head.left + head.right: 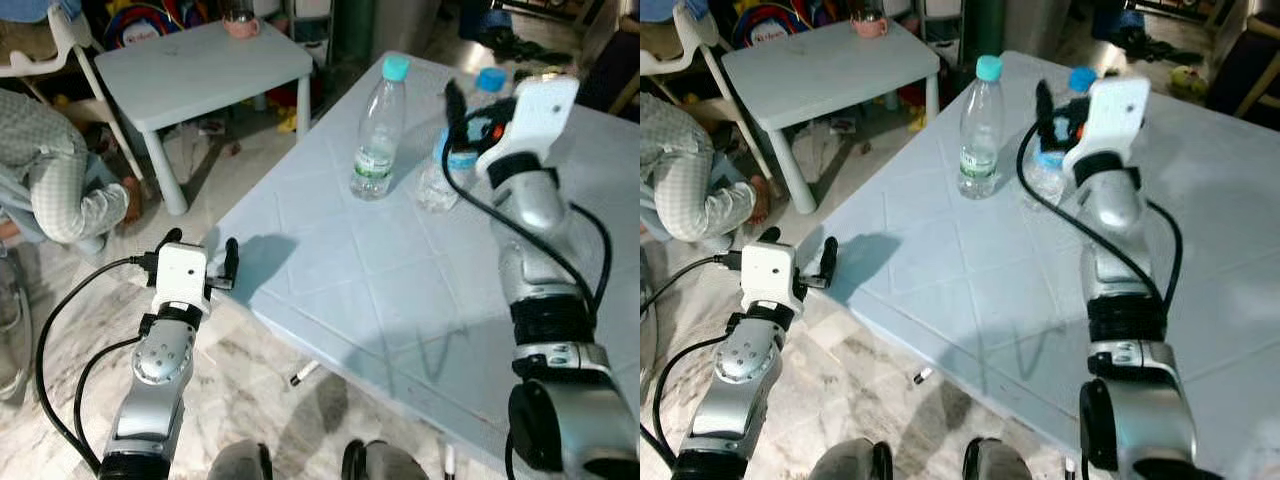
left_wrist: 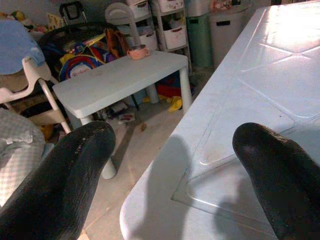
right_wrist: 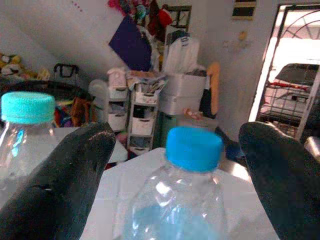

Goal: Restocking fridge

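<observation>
Where fingers [image 3: 75, 175] straddle: clear bottle [image 3: 187, 200] | blue cap [image 3: 194, 147]

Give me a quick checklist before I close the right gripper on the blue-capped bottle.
1. Right gripper open: ok, its two black fingers stand wide apart.
2. Clear plastic bottle with the blue cap between those fingers: ok, centred in the right wrist view.
3. Fingers down at the bottle's body: no, they sit at cap height.
4. Neighbouring clear plastic bottle with the teal cap out of the way: ok, upright and apart, though close beside one finger.
5. Left gripper out of the way: ok, open, low beside the edge of the pale blue table.
6. Person's checked trouser leg clear of the table: ok.
</observation>
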{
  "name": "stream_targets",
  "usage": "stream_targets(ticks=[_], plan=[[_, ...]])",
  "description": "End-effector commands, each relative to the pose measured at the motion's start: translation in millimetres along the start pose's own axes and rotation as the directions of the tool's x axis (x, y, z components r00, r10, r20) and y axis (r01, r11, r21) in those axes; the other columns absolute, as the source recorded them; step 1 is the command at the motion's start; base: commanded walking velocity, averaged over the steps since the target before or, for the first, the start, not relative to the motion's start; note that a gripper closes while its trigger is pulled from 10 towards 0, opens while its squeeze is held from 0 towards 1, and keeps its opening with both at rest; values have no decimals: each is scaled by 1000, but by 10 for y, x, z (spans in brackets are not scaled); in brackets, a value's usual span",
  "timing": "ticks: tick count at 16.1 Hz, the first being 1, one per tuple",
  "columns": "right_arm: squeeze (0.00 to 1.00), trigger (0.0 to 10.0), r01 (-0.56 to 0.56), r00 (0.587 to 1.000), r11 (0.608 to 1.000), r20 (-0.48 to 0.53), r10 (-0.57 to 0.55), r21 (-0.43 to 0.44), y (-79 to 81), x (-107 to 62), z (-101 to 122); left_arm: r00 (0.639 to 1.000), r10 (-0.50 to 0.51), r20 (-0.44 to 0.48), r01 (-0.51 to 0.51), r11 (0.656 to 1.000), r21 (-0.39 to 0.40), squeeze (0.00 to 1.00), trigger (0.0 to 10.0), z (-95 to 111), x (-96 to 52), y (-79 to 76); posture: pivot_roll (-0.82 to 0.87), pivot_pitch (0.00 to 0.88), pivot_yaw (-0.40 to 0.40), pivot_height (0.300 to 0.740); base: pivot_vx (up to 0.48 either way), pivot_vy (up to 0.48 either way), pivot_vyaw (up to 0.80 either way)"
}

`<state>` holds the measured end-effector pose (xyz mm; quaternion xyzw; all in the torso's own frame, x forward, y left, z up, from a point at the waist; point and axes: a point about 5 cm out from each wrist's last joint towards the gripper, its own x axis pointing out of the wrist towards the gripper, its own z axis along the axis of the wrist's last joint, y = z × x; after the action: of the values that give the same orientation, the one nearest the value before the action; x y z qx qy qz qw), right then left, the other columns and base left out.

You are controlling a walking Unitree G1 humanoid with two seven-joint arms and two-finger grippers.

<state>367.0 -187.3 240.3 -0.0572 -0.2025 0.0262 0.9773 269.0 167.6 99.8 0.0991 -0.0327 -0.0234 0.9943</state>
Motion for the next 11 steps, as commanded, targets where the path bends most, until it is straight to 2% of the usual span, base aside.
stream_targets(ticks=[1, 3, 7, 10, 11], plan=[[0, 10000, 32, 999, 999, -2, -32, -1, -46, 6, 9, 1000, -9, 10, 8, 1000, 13, 0, 10000, 32, -5, 18, 123, 98, 1, 740, 0, 0, 0], [0, 10000, 39, 999, 999, -7, -39, -15, -81, 30, 3, 1000, -18, 8, 17, 1000, 11, 0, 10000, 27, 1, 14, 123, 97, 3, 740, 0, 0, 0], [0, 10000, 34, 999, 999, -22, -35, -29, -204, 192, 82, 999, -32, -3, 32, 999, 13, 0, 10000, 0, 4, -1, 120, 98, 0, 740, 0, 0, 0], [0, 10000, -15, 998, 1000, -61, 15, -2, -162, 298, 68, 999, -43, -9, 43, 999, 11, 0, 10000, -9, -9, -40, 126, 99, -3, 740, 0, 0, 0], [0, 3882, -35, 996, 999, -84, 36, 19, -133, 339, 55, 999, -45, -12, 45, 999, 13, 0, 10000, -12, -12, -42, 132, 104, -7, 740, 0, 0, 0]])
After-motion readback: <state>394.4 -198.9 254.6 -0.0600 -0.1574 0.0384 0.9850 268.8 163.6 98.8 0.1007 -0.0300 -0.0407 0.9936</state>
